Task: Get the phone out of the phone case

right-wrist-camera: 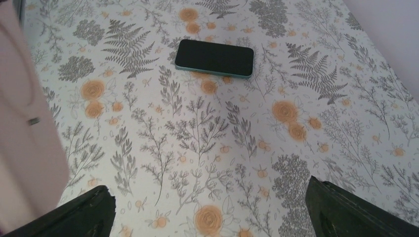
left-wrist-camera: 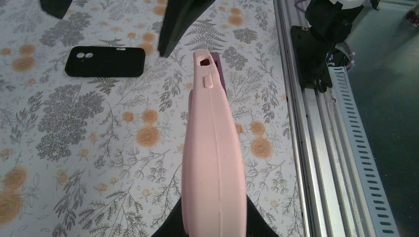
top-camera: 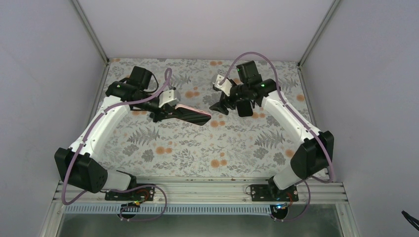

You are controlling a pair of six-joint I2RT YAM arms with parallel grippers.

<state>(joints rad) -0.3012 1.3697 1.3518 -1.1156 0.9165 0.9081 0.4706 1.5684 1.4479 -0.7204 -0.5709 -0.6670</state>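
Note:
My left gripper point(top-camera: 165, 112) is shut on a pink phone case point(top-camera: 191, 114) and holds it above the table, pointing right. In the left wrist view the pink case point(left-wrist-camera: 213, 148) runs up between my black fingers point(left-wrist-camera: 257, 219), and a purple phone edge point(left-wrist-camera: 221, 74) shows at its far end. My right gripper point(top-camera: 219, 105) is open and empty, just beyond the case's free end. In the right wrist view its fingers point(right-wrist-camera: 91, 212) stand wide apart over bare cloth, with the pink case point(right-wrist-camera: 24, 123) at the left edge.
A black phone case point(left-wrist-camera: 105, 61) lies flat on the floral cloth. A teal-edged phone point(right-wrist-camera: 215, 58) lies screen up on the cloth ahead of the right gripper. A metal rail point(left-wrist-camera: 321, 148) runs along the table's near edge.

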